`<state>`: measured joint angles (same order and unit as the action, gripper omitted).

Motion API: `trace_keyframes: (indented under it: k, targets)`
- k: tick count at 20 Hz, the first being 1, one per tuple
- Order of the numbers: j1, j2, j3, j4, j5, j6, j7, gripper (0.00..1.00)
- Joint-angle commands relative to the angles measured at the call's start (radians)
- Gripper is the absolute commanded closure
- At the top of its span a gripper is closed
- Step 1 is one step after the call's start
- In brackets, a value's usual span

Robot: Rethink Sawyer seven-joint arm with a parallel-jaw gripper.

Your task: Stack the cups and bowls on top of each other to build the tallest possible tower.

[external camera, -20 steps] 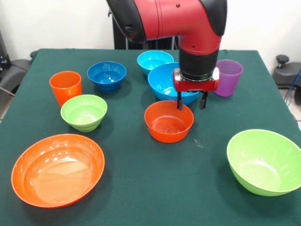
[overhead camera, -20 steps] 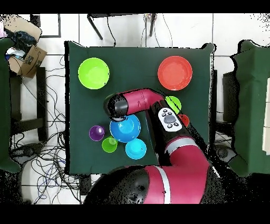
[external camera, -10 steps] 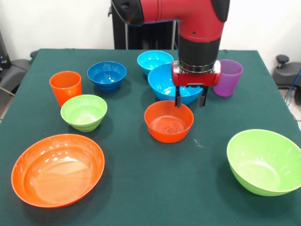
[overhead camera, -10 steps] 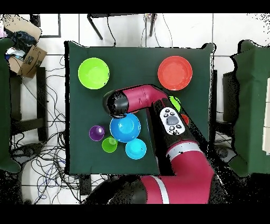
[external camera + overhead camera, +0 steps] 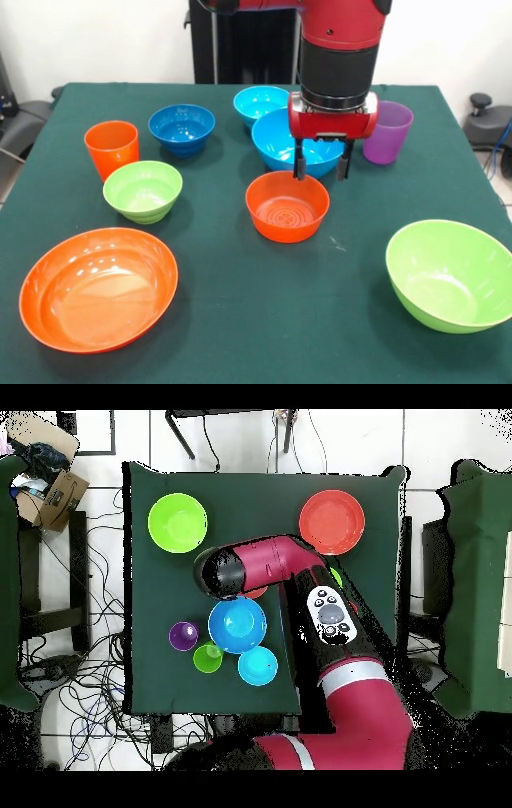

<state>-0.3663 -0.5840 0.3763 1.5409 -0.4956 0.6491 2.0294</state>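
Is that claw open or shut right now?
Open: the claw hangs empty above the small orange bowl, its two fingers spread apart.

Showing a dark green table [image 5: 240,320] under glossy plastic pieces. Sitting there: a large orange bowl [image 5: 98,289], a small orange bowl [image 5: 287,206] with ringed ridges inside, an orange cup [image 5: 111,148], a large lime green bowl [image 5: 450,274], a small lime green bowl [image 5: 142,190], a dark blue bowl [image 5: 182,128], two light blue bowls, small [image 5: 258,102] and large [image 5: 276,144], a purple cup [image 5: 389,130], and a lime green cup [image 5: 207,656]. Hanging above: a red and black arm [image 5: 336,48] with dark-fingered gripper [image 5: 321,169].
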Motion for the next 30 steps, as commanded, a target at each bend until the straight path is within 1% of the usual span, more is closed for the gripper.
trace_keyframes:
  k: [1, 3, 8, 13, 30]
  targets:
    - [0.010, 0.010, 0.028, -0.019, -0.017, 0.045, -0.077, 0.00]
    - [0.005, 0.011, 0.033, -0.008, -0.009, 0.042, -0.073, 0.00]
    - [0.019, 0.015, 0.024, -0.009, -0.013, 0.038, -0.056, 0.00]
    - [0.021, 0.026, 0.025, -0.025, -0.014, 0.045, -0.060, 0.00]
    - [0.017, 0.043, 0.030, -0.034, -0.020, 0.032, -0.070, 0.00]
